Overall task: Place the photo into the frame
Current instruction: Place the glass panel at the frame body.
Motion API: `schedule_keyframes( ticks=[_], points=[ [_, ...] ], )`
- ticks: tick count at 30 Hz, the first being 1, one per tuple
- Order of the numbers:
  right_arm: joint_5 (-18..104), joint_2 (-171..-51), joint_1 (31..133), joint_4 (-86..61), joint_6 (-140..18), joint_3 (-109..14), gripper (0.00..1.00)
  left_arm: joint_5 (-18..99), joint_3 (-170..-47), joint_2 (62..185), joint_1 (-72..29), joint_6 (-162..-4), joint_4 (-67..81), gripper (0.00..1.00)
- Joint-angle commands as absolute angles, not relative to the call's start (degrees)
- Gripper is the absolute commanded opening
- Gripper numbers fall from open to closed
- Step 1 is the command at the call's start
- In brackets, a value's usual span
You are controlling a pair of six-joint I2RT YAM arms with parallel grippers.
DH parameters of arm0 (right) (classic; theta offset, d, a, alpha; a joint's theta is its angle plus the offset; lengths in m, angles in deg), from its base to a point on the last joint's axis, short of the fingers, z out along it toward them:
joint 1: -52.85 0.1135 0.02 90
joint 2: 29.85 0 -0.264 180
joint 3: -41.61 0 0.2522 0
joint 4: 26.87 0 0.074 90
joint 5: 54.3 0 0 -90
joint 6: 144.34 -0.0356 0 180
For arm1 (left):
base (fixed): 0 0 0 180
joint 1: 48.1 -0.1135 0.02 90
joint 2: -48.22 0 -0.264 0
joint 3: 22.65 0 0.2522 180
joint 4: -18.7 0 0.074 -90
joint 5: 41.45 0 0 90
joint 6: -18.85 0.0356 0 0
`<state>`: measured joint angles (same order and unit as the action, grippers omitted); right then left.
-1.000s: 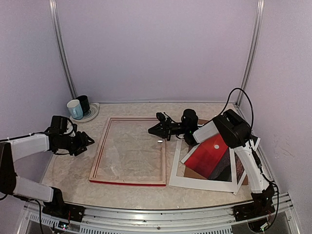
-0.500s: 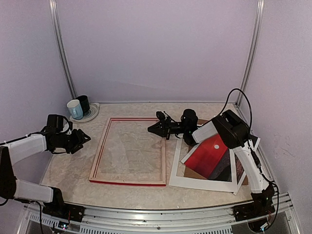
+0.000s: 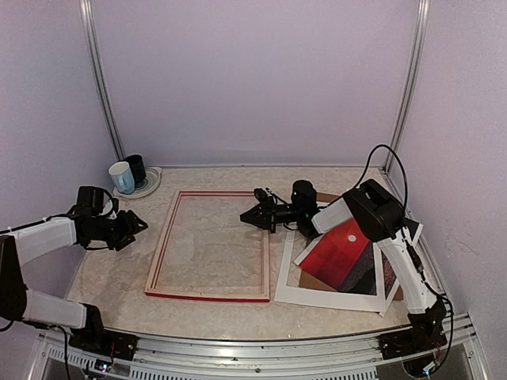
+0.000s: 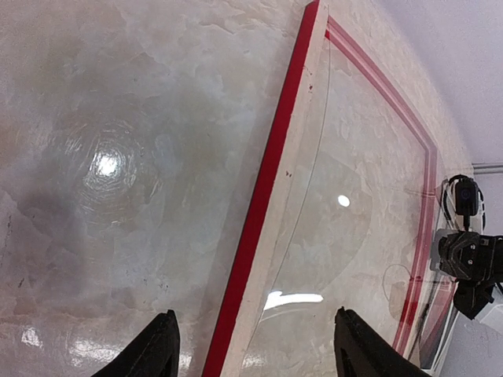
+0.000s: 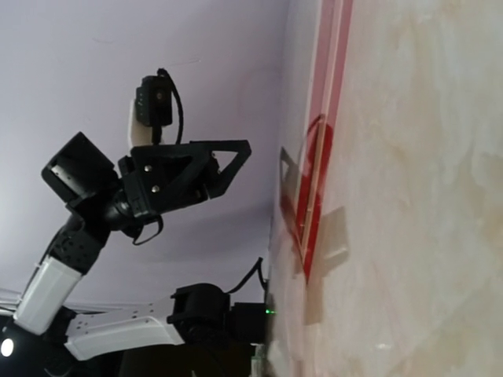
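Observation:
The frame (image 3: 207, 294) lies flat on the table left of centre, pale wood on top with red sides and a clear pane inside. The photo (image 3: 339, 255), a red print with a white sun, lies to its right on the brown board and white mat. My left gripper (image 3: 139, 225) hovers open just left of the frame. In the left wrist view the frame's left rail (image 4: 266, 212) runs between the spread tips of the left gripper (image 4: 255, 349). My right gripper (image 3: 248, 215) is shut and empty, pointing left over the frame's far right part. Its fingers do not show in the right wrist view, but a red rail of the frame and my left arm do.
A white mat (image 3: 317, 295) and a brown backing board (image 3: 315, 279) lie under the photo at the right. A pale blue mug (image 3: 121, 177) and a dark mug (image 3: 136, 168) stand on a plate (image 3: 149, 187) at the back left. Walls close the sides.
My left gripper has drawn back a little to the left, away from the frame. The frame's far rail now shows its red side. The right gripper has hardly shifted.

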<state>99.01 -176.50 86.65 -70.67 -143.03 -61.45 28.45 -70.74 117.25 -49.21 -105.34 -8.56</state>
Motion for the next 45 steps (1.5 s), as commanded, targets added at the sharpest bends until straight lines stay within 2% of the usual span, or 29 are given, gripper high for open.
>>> schedule_keyframes(
  ticks=[1,21,31,41,45],
  points=[
    [97.7,-175.3,87.0,-64.9,-137.4,-60.3,0.05,28.4,-70.9,117.6,-49.5,-104.7,-8.2,0.67],
    [98.9,-172.2,87.1,-62.3,-134.0,-57.9,0.05,28.1,-68.5,118.4,-49.5,-106.5,-5.9,0.67],
    [100.3,-172.8,87.1,-67.2,-139.2,-58.2,0.05,28.1,-68.1,118.7,-49.5,-107.0,-5.3,0.67],
    [101.3,-171.4,87.5,-64.9,-139.5,-58.3,0.05,28.4,-67.9,119.3,-49.1,-107.7,-4.9,0.67],
    [101.2,-171.9,87.6,-70.2,-143.7,-58.0,0.05,28.4,-67.8,119.8,-48.5,-107.9,-4.3,0.67]
  ],
)
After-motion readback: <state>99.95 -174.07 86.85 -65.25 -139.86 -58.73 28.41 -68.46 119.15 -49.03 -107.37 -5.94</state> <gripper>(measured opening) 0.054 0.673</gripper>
